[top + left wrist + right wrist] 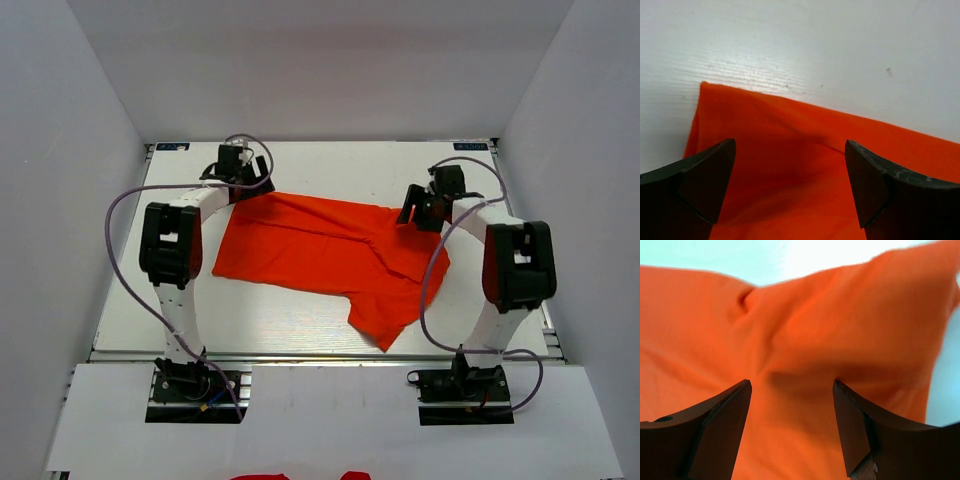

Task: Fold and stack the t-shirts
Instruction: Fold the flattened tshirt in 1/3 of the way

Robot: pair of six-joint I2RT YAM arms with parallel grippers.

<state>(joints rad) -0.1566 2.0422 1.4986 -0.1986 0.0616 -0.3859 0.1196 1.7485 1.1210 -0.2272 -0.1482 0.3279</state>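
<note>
White desk point(300, 335) carries everything, and one orange-red t-shirt point(320, 250) lies spread across its middle. The shirt's long axis runs from the robot's left to its right, dipping slightly toward the near edge on the right. There a loose lobe of cloth hangs down toward the arm bases. It looks rumpled rather than folded into a neat packet, so I judge the folding is at an early stage, with no stack visible.

Both arms reach over to the shirt's far edge, so nearly all the cloth lies on the near side of each hand, back toward the bases. The left hand point(250, 183) sits at the far left corner. Its wrist view shows that corner just ahead and to the left, with cloth running under and between the fingers point(705, 175), which stand wide apart with nothing clamped. The right hand point(415, 212) sits at the far right end. Its fingers point(720, 425) are also apart and empty, above a puckered crease.

Each arm is nearer its own end, so a fold would likely need both to pinch the far edge and draw it toward the near side together. Whether the fingertips touch the cloth cannot be told.
</note>
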